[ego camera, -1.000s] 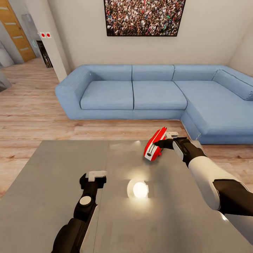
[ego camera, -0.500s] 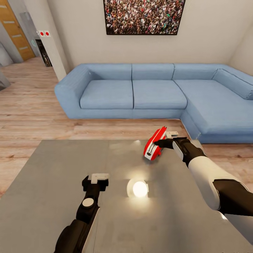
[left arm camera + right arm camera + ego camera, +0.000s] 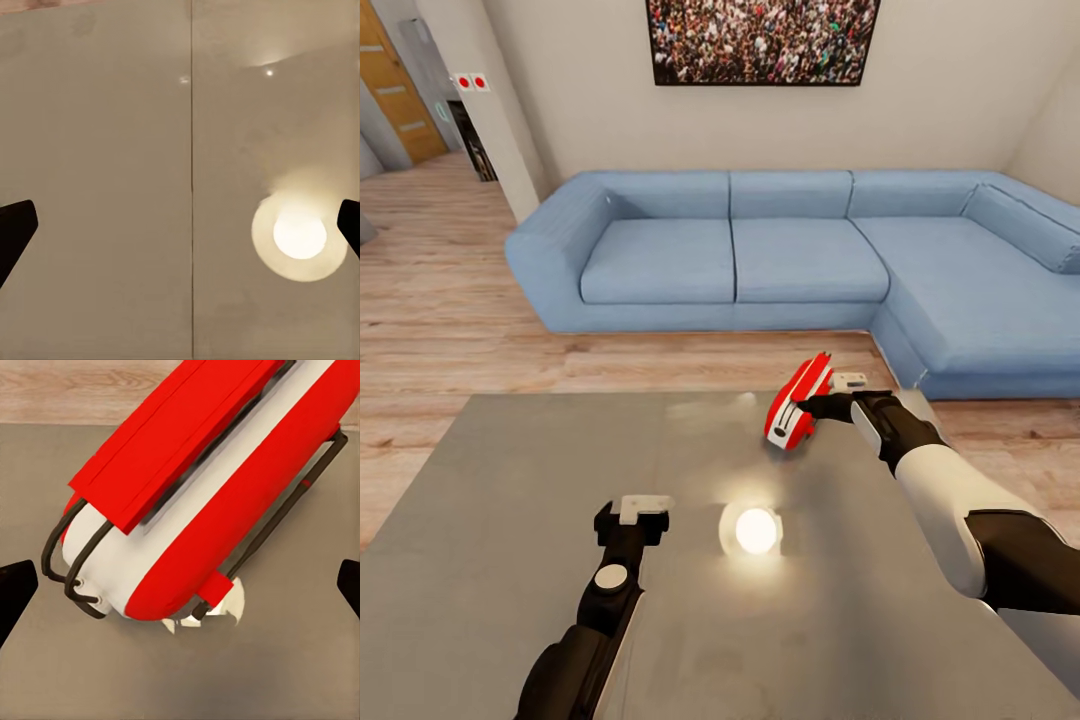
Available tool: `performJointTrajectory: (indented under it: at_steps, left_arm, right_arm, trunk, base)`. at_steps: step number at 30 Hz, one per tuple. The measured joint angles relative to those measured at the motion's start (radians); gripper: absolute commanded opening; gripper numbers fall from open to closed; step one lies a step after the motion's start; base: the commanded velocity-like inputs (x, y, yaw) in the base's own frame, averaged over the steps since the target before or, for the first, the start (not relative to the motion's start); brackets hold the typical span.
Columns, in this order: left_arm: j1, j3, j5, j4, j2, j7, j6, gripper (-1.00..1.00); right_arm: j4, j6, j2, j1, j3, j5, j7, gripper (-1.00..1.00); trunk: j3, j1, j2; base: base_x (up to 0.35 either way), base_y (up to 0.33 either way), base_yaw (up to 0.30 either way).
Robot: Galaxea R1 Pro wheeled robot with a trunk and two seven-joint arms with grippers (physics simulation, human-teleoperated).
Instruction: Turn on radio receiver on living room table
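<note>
The red radio receiver (image 3: pixel 794 404) with white trim lies tilted on the grey-taupe table (image 3: pixel 510 520), near its far right edge. My right gripper (image 3: pixel 830 394) is right beside it, on its right side, and is open. In the right wrist view the radio receiver (image 3: pixel 202 487) looms close, with black wire rails along its side. The dark fingertips (image 3: pixel 16 585) stand wide apart at the frame's edges. My left gripper (image 3: pixel 633 509) hovers open over the table's seam, far from the radio receiver. Its fingertips (image 3: pixel 15 226) are spread over bare tabletop.
A bright lamp reflection (image 3: pixel 756 529) glares on the table between my arms. A blue L-shaped sofa (image 3: pixel 760 260) stands beyond the table, across a strip of wood floor (image 3: pixel 440 330). The crowd picture (image 3: pixel 760 40) hangs above it. A doorway (image 3: pixel 395 90) opens at far left.
The head camera has shifted slightly, moving the whole scene up. My left gripper edged a little to the right over the table. The radio receiver and right gripper hold their places.
</note>
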Motion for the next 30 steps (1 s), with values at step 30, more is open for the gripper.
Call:
performJointTrajectory:
  at_steps: [30]
  left_arm:
    - [0.0,-0.003,0.005,0.0,0.0,-0.018,0.005,1.0]
  right_arm:
    - [0.001,-0.001,0.011,0.001,0.007,0.003,0.0,1.0]
  trunk:
    - [-0.002,0.0,0.0]
  base:
    - [0.0,0.035,-0.001]
